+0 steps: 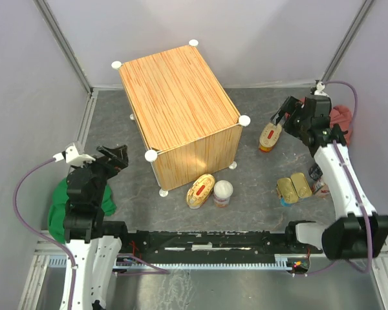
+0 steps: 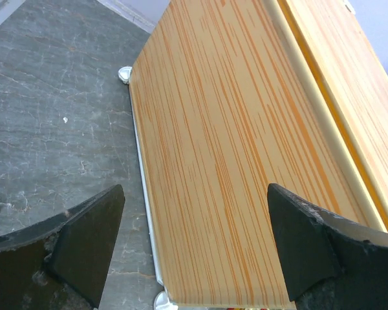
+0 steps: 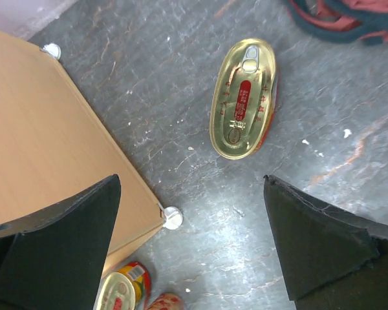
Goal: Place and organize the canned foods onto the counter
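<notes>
Far left in the top view: green cloth point(image 1: 57, 213) bunched on the grey worktop point(image 1: 126, 194), about 8 o'clock from the wood-grain box point(image 1: 178, 103), partly under the left arm point(image 1: 84, 194). Next, left end effector point(image 1: 119, 157) hangs just off the box's near-left corner, jaws wide, nothing between them. The left wrist view shows the box's left side wall filling the gap ahead of the fingers.

The box stands centre-back on the worktop, white knobs point(image 1: 244, 120) at its corners.

At 6 o'clock from the box, just beside its front wall: oval gold tin point(image 1: 200, 190), red label, lying flat. A white-lidded tin point(image 1: 222, 192) stands upright at its right. Can't tell if they touch.

At 3 o'clock from the box, apart from it: second oval gold tin point(image 1: 269, 135), flat on the worktop. The right end effector point(image 1: 281, 117) hangs at this tin's 1 o'clock, jaws wide, gripping nothing. In the right wrist view the tin lies ahead between the fingers, pull tab up.

At 4 o'clock from the box: two rectangular gold tins point(image 1: 293, 188) side by side, touching. Just at their 2 o'clock, half-hidden tins point(image 1: 317, 175) behind the right arm point(image 1: 339, 174), type unclear.

Far right: red cloth point(image 1: 341, 121), behind the right wrist.
</notes>
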`<action>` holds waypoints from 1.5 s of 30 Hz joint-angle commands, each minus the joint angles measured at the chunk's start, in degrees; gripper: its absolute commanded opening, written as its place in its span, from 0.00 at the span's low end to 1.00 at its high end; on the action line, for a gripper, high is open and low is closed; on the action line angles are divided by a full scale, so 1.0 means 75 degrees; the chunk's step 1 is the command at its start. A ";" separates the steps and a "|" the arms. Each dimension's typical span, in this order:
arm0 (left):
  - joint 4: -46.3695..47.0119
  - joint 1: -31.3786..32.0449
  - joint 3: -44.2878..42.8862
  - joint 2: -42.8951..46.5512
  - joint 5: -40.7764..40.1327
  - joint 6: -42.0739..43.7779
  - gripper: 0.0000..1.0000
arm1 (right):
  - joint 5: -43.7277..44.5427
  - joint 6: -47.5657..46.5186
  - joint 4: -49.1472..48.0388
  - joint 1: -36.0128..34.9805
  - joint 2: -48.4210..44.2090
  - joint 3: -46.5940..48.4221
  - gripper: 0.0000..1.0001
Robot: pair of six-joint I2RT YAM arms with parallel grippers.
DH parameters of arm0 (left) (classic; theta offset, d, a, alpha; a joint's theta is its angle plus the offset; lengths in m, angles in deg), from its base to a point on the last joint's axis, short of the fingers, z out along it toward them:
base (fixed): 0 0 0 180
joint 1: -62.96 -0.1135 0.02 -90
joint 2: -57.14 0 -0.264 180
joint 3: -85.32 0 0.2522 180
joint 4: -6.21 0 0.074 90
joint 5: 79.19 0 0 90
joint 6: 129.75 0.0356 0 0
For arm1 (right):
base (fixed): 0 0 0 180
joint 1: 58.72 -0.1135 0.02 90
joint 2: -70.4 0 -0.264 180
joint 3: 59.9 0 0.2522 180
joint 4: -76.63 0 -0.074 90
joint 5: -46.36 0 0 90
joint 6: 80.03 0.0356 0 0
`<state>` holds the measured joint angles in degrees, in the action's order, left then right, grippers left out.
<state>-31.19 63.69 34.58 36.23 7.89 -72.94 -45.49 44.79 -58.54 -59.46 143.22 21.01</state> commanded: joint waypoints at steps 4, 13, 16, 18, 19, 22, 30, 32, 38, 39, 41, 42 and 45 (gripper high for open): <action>-0.0867 -0.0005 -0.0118 0.0619 0.0474 -0.0165 0.97 | 0.1772 -0.0395 -0.0730 -0.0418 -0.1541 -0.0214 1.00; -0.1052 -0.0007 -0.0133 0.1142 0.0852 -0.0663 0.96 | 0.1471 0.1064 -0.1548 -0.0321 -0.1637 0.0051 1.00; -0.1054 -0.0004 -0.0110 0.1132 0.1043 -0.0694 0.94 | 0.1430 0.1054 -0.1960 -0.0324 -0.1931 -0.0314 0.91; -0.1172 -0.0004 -0.0161 0.1135 0.1169 -0.0625 0.94 | 0.1409 0.0836 -0.1766 -0.0324 -0.1924 -0.0328 0.85; -0.1253 -0.0001 -0.0229 0.1125 0.1223 -0.0596 0.94 | 0.1401 0.0724 -0.1237 -0.0324 -0.1746 -0.0105 0.84; -0.1318 -0.0010 -0.0262 0.1192 0.1572 -0.0567 0.94 | 0.1161 0.0299 0.0579 -0.0341 -0.1080 0.0598 0.86; -0.1775 -0.0015 -0.0305 0.1301 0.2050 -0.0685 0.94 | 0.1749 0.0335 0.1518 -0.0697 -0.1478 -0.0505 0.88; -0.1775 -0.0015 -0.0253 0.1353 0.2184 -0.0827 0.94 | 0.1984 0.0258 0.1717 -0.0813 -0.1412 -0.0654 0.88; -0.1777 -0.0016 -0.0180 0.1465 0.2304 -0.1091 0.93 | 0.2045 0.0102 0.1655 -0.0840 -0.0889 -0.0944 0.89; -0.1746 -0.0019 -0.0174 0.1471 0.2335 -0.1138 0.93 | 0.2046 0.0061 0.1608 -0.0840 -0.0740 -0.0933 0.89; -0.1698 -0.0016 -0.0168 0.1476 0.2418 -0.1242 0.93 | 0.2051 -0.0026 0.1521 -0.0848 -0.0409 -0.0871 0.90; -0.1680 -0.0016 -0.0168 0.1488 0.2458 -0.1287 0.93 | 0.2041 -0.0062 0.1455 -0.0845 -0.0244 -0.0822 0.90; -0.1641 -0.0015 -0.0186 0.1480 0.2529 -0.1350 0.93 | 0.2004 -0.0190 0.1305 -0.0881 0.0260 -0.0605 0.92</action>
<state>-45.16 63.69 34.39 46.68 24.00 -80.39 -31.52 45.47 -46.19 -65.49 141.69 14.22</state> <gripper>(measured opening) 0.932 0.911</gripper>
